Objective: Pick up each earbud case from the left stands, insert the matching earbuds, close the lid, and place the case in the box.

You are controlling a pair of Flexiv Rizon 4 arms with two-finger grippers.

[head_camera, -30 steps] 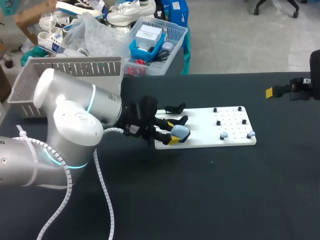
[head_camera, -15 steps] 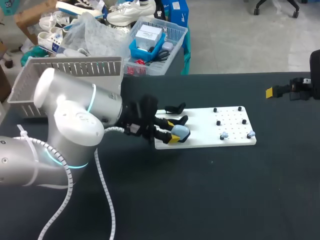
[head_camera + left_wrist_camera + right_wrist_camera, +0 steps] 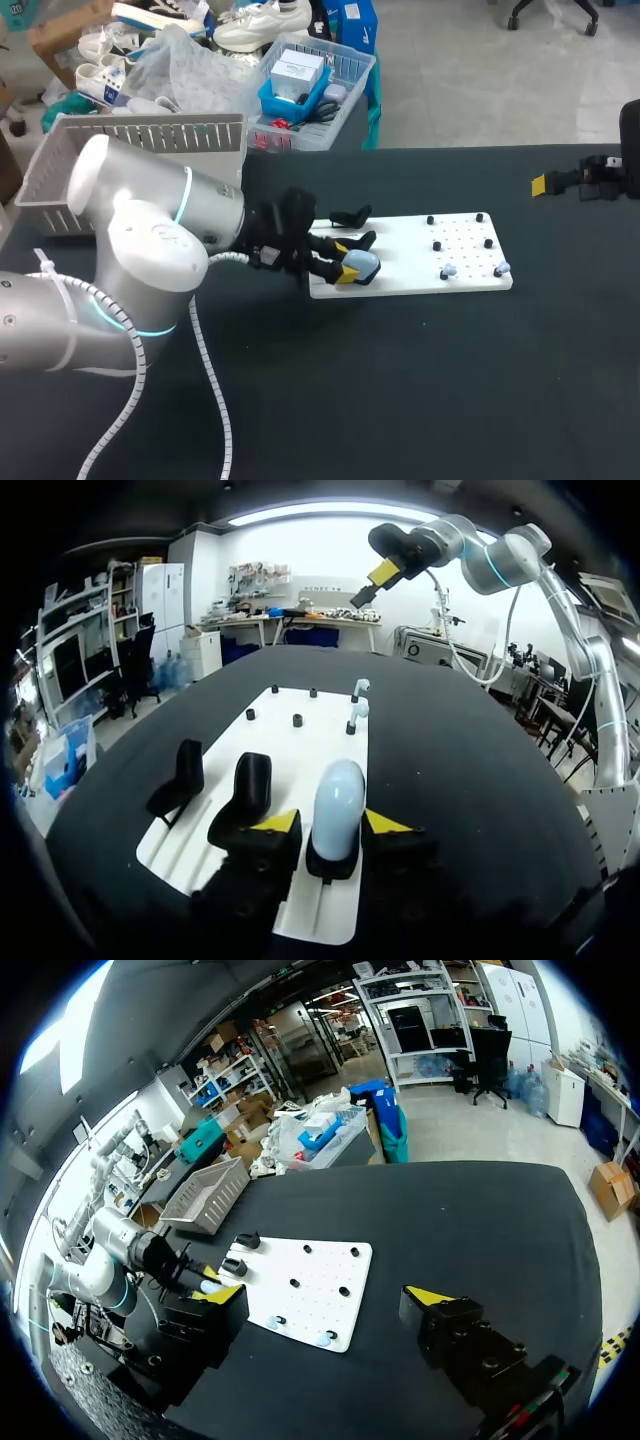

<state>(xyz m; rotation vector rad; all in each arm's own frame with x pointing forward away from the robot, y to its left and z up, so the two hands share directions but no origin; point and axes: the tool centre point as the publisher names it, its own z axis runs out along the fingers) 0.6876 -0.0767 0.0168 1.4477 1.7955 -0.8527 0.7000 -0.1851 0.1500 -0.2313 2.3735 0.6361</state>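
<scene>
On the front stand (image 3: 330, 865), left end of the board (image 3: 300, 745): earbud case (image 3: 337, 805), seated in the stand's black cradle.
Case material and shape: pale blue, smooth and glossy, a rounded capsule with no sharp edges; lid shut.
Case axis: long axis runs along the board's length, with the domed end pointing away from the left gripper toward the pegged end.
Left gripper (image 3: 333, 822): set around the lower part of the case, coming in from the board's left end. Whether it clamps the case or only straddles it cannot be told.
Empty stands (image 3: 250, 790): two matte black curved cradles beside the case, toward the board's far edge.
Board: flat, white and rectangular, with shallow grooves under the stands.
Pegs (image 3: 297, 720): small black studs on the board's right half.
Earbuds (image 3: 449, 270): two pale blue pieces upright on the front row of pegs, well apart from the case.
Right gripper (image 3: 328, 1298): fingers spread wide with nothing between them, above the table's right edge, well away from the board.
Basket (image 3: 150, 135): grey slatted plastic, at the table's far left corner.
Table (image 3: 420, 400): covered in matte black.
</scene>
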